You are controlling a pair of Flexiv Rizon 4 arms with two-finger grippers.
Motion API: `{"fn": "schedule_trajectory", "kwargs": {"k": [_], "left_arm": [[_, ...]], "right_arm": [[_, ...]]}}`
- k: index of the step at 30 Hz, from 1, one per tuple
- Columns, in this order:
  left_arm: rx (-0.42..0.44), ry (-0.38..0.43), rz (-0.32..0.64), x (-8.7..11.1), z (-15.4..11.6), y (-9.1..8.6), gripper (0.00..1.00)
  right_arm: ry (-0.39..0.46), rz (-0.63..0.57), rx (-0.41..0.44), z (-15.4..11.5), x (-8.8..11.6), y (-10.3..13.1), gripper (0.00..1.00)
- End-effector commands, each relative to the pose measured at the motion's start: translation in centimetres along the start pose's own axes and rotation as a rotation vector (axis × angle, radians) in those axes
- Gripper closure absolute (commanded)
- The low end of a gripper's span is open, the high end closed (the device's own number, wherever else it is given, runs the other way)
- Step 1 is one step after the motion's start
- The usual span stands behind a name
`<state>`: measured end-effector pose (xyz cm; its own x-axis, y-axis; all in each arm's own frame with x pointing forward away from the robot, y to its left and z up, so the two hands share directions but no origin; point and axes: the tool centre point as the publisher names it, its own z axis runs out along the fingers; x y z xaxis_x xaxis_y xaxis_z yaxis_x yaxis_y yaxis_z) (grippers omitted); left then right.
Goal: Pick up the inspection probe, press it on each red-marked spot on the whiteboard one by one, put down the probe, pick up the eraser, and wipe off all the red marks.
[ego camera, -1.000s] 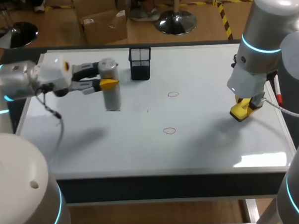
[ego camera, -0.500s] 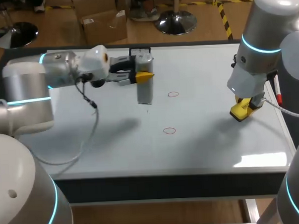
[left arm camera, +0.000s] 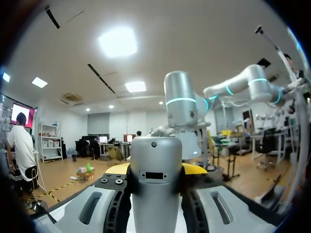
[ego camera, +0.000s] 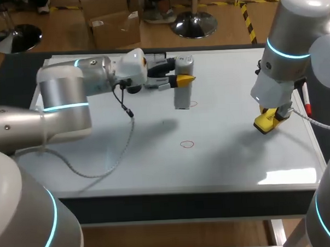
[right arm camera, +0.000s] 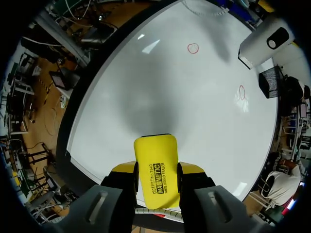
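My left gripper point(ego camera: 177, 79) is shut on the grey cylindrical probe point(ego camera: 183, 87), held upright. The probe's lower end stands at the left edge of the far red circle point(ego camera: 192, 104); I cannot tell whether it touches the board. In the left wrist view the probe point(left arm camera: 156, 179) fills the gap between the yellow-tipped fingers point(left arm camera: 194, 169). A second red circle point(ego camera: 187, 144) lies nearer the front. My right gripper point(ego camera: 269, 119) hangs low over the whiteboard's right side, shut on the yellow eraser point(right arm camera: 155, 170). Both red circles point(right arm camera: 193, 48) point(right arm camera: 241, 91) show ahead of it.
The whiteboard point(ego camera: 128, 158) covers most of the tabletop. A black mesh pen holder point(right arm camera: 272, 80) stands at the far edge, mostly hidden behind my left gripper in the head view. A red-and-white marker point(ego camera: 306, 101) lies by the right edge.
My left arm has swung to the right with the probe, from the board's left part to the far red circle. The right arm and eraser have stayed put.
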<state>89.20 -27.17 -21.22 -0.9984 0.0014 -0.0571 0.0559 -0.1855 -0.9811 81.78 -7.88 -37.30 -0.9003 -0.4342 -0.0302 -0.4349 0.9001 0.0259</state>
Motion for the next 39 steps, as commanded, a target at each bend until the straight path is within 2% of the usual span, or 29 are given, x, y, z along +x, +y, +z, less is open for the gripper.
{"fn": "schedule_trajectory", "kwargs": {"k": [1, 18, 39], "left_arm": [[-0.002, 0.002, 0.006, -0.9, 1.9, 1.2, 1.00], [-0.014, -0.003, 0.013, -4.5, 2.8, 3.8, 1.00], [-0.006, -0.014, -0.005, -5.5, 2.3, 6.2, 1.00]], "right_arm": [[0.003, -0.001, 0.002, 0.0, 0.0, 0.0, 1.00], [0.003, -0.001, 0.002, 0.0, 0.0, 0.0, 1.00], [0.003, -0.001, 0.002, 0.0, 0.0, 0.0, 1.00]]}}
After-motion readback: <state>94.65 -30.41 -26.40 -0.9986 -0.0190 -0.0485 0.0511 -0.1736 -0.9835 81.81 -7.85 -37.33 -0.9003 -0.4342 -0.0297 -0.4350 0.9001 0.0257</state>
